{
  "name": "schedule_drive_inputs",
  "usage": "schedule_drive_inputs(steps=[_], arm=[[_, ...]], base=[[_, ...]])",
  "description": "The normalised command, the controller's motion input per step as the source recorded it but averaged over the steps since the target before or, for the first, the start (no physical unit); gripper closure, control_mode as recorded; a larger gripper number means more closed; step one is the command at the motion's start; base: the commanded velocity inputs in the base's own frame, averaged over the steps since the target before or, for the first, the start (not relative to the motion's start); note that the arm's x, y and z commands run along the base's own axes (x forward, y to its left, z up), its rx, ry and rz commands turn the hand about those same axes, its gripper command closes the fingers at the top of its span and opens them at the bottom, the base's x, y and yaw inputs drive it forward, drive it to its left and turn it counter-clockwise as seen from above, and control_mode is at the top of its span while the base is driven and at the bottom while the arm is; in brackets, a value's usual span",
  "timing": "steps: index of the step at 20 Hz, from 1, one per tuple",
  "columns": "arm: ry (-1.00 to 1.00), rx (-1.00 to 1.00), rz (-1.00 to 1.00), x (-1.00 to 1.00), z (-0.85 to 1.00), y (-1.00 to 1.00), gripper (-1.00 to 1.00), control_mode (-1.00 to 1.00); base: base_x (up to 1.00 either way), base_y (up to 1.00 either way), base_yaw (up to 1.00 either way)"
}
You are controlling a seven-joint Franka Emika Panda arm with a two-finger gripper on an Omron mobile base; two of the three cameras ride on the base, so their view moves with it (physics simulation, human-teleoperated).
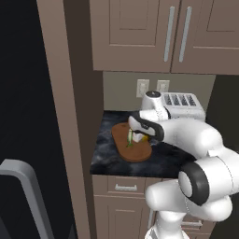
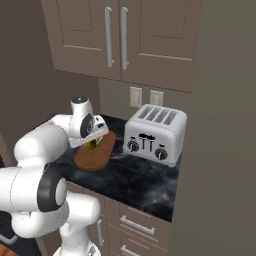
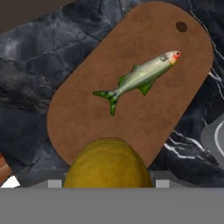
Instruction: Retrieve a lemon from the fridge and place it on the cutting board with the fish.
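One lemon (image 3: pixel 107 164), firm, light, slick-skinned; gripper (image 1: pixel 140 137) fingers closed across its middle, just above cutting board (image 3: pixel 87 118) beside fish (image 3: pixel 138 78)

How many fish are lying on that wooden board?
1. A single fish lies near the middle of the cutting board, apart from the lemon held in the pincer above the board's near edge.
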Motion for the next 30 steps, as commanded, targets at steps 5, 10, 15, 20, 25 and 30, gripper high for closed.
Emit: schedule_drive_inputs(steps=[5, 10, 15, 20, 25, 30], arm=[[0.05, 0.0, 0.01, 0.26, -0.2, 0.0, 1.0, -1.0], [0.0, 0.0, 0.0, 0.3, -0.27, 0.0, 1.0, -1.0], [0.0, 0.0, 0.01, 0.11, -0.37, 0.0, 1.0, -1.0], [0.0, -0.01, 0.0, 0.0, -0.3, 0.0, 1.0, -1.0], [0.0, -0.01, 0.0, 0.0, -0.26, 0.0, 1.0, -1.0], [0.0, -0.01, 0.0, 0.0, -0.28, 0.0, 1.0, -1.0]], base=[[0.0, 0.0, 0.0], [0.0, 0.0, 0.0], [0.0, 0.0, 0.0], [0.0, 0.0, 0.0], [0.0, 0.0, 0.0], [0.0, 0.0, 0.0]])
